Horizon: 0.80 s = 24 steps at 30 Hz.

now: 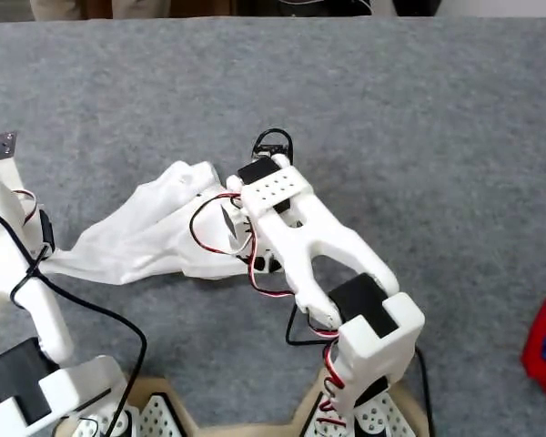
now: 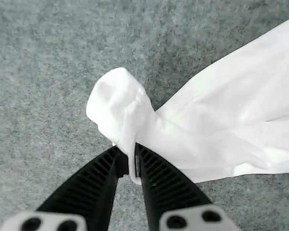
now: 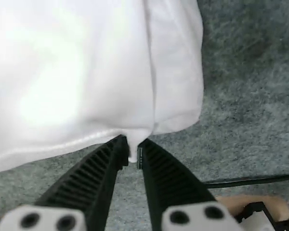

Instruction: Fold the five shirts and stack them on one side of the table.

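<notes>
Left of centre in the high view, the white shirt [image 1: 150,232] stretches over the grey table [image 1: 419,118], its long axis going from lower left to upper right. The left gripper [image 2: 127,161] pinches the bunched lower-left end; the right gripper [image 3: 133,151] pinches a hem at the opposite end, so each arm has its nearer end

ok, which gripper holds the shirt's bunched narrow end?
Left gripper: shut on the rolled tip of the white shirt. Right gripper pinches a flat hemmed edge.
</notes>
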Each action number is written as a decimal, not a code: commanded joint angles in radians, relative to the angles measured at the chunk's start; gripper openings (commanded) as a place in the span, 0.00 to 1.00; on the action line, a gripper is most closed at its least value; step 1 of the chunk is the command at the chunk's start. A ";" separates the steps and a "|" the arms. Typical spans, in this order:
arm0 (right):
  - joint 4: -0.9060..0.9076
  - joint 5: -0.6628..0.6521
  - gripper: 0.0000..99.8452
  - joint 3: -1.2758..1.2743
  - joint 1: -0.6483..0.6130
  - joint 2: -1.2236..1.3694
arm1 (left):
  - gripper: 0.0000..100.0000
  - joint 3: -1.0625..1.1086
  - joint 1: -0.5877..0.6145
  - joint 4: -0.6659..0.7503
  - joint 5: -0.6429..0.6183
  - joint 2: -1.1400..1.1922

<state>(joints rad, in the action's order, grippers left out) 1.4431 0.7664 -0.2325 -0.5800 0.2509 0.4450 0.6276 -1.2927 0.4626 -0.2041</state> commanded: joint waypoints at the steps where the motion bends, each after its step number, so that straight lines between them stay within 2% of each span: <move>1: -0.003 0.000 0.05 0.004 -0.007 -0.010 | 0.02 -0.040 -0.005 0.005 0.000 -0.013; 6: 0.000 -0.002 0.01 0.008 0.016 -0.015 | 0.02 -0.043 -0.003 0.005 0.000 -0.013; 11: 0.077 -0.003 0.00 0.124 0.101 -0.015 | 0.02 -0.055 -0.011 0.011 0.000 -0.015; 13: 0.143 -0.003 0.00 0.222 0.139 -0.015 | 0.02 -0.091 -0.015 0.011 -0.009 -0.015; 18: 0.325 -0.028 0.00 0.547 0.196 -0.015 | 0.02 -0.282 -0.061 0.009 -0.152 -0.015; 21: 0.344 -0.094 0.00 0.750 0.226 -0.035 | 0.02 -0.419 -0.115 0.000 -0.166 -0.015; 24: 0.338 -0.107 0.00 0.926 0.245 -0.096 | 0.02 -0.568 -0.199 -0.072 -0.167 -0.015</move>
<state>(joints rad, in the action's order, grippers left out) 1.7637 0.6836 0.4902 -0.3667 0.2447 0.0568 0.4987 -1.3126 0.3046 -0.2041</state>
